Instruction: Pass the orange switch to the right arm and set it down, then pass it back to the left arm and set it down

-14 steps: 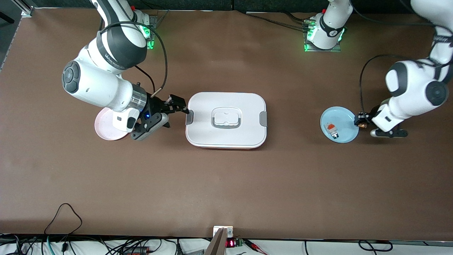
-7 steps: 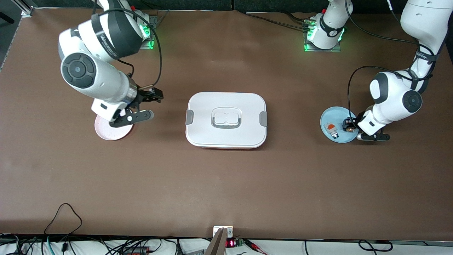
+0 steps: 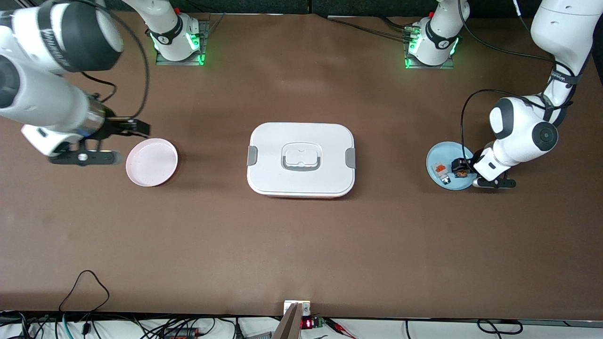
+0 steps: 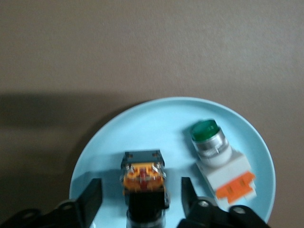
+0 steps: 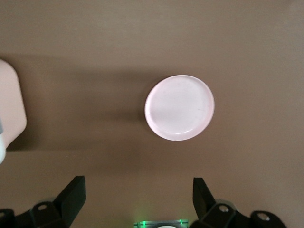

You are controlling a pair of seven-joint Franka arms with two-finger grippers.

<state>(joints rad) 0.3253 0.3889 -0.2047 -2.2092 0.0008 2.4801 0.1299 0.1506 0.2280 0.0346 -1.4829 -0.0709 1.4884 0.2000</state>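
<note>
The orange switch (image 3: pixel 460 169) (image 4: pixel 144 178) lies on the light blue plate (image 3: pixel 435 155) (image 4: pixel 156 123) at the left arm's end of the table. My left gripper (image 3: pixel 458 170) (image 4: pixel 140 197) is low over that plate and open. Its fingers (image 4: pixel 92 197) stand on either side of the switch with a gap on each side. The white box (image 3: pixel 301 160) sits mid-table. My right gripper (image 3: pixel 132 142) (image 5: pixel 138 194) hangs open and empty over the table beside the pink plate (image 3: pixel 151 162) (image 5: pixel 179 107).
A white-and-grey part with a green cap and orange base (image 4: pixel 216 152) (image 3: pixel 441 173) shares the blue plate, next to the switch. One corner of the box (image 5: pixel 12 109) shows in the right wrist view. Cables run along the table's front edge.
My left gripper came over the blue plate with the switch, lowered and opened, leaving the switch on the plate. My right arm swung away from the box, past the pink plate.
</note>
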